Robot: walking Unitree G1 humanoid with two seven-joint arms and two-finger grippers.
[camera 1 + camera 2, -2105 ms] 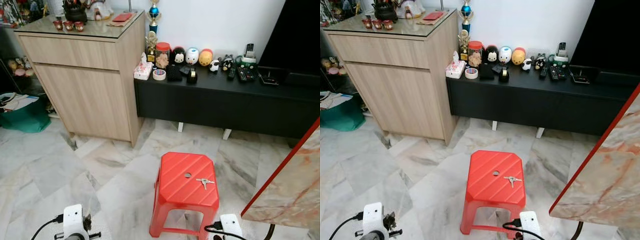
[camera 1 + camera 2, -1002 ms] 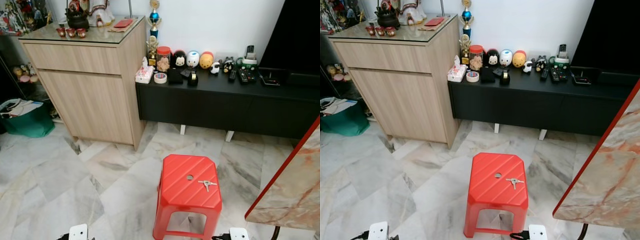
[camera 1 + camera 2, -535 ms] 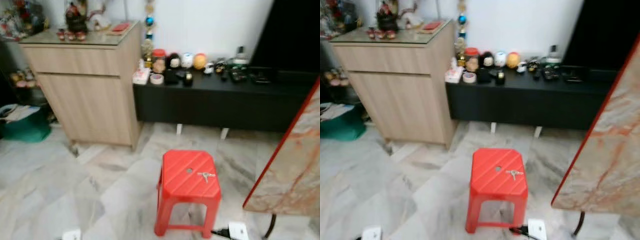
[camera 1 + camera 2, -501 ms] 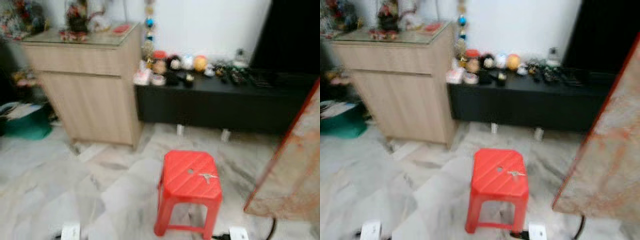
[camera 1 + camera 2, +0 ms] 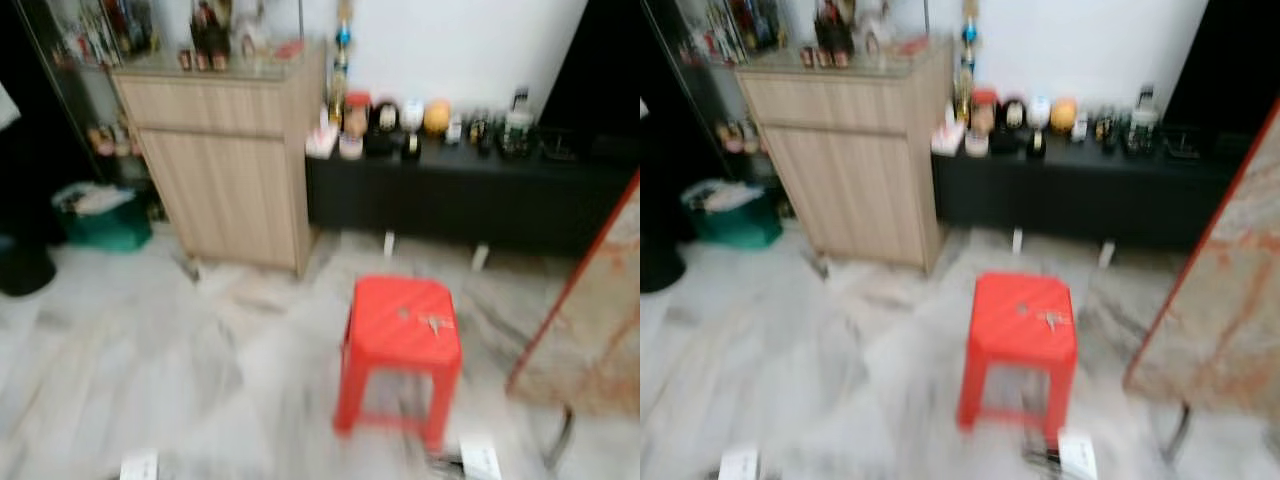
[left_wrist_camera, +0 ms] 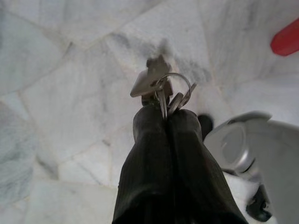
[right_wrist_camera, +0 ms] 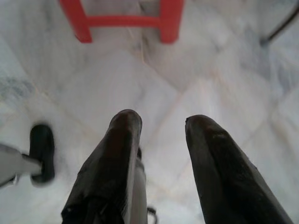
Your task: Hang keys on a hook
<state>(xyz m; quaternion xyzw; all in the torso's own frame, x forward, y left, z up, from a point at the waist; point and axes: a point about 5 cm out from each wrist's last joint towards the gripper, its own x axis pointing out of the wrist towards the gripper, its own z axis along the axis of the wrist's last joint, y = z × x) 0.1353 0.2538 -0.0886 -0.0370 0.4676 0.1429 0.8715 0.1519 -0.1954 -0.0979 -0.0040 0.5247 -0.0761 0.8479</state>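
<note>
The floor (image 6: 70, 98) is showing smooth grey-white marble. A shiny red plastic stool (image 5: 402, 330) is carrying a second set of keys. The left gripper (image 6: 161, 119) is pinching metal keys (image 6: 161, 86) on a round ring. The right gripper (image 7: 156, 128) is hanging wide apart, holding nothing. I think the hanging is still waiting; I cannot spot a hook.

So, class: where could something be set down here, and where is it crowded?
Bare: the marble floor left of the red stool, below the wooden cabinet. The stool top is mostly free, apart from the keys lying there. Crowded: the black console and the cabinet top.
</note>
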